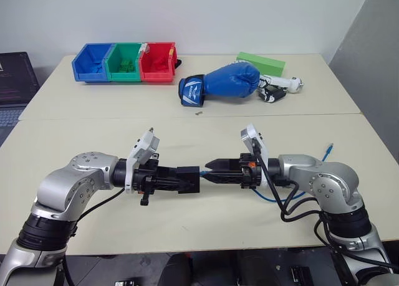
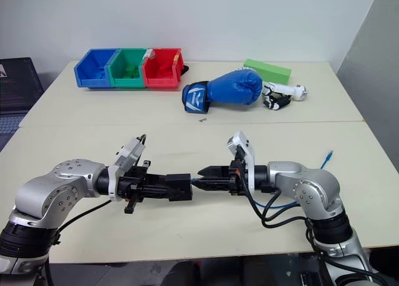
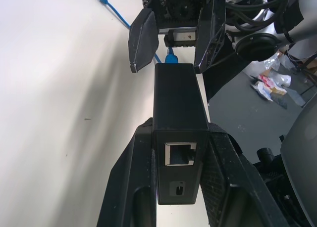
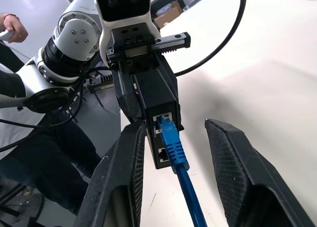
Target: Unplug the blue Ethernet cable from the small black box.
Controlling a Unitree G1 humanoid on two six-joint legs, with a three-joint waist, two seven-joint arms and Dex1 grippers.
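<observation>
Your left gripper is clamped on the small black box, one finger pressed to each side of it, holding it level above the table with a free port facing back toward the wrist. Your right gripper points straight at the left one, its jaws parted and holding nothing; its fingers stand on either side of the blue Ethernet cable without touching it. The cable's plug is seated in the upper port on the box's far face, directly between those fingers. From there the cord runs back under your right wrist, loops on the table, and ends in a loose plug lying beyond your right arm, well away from both grippers.
</observation>
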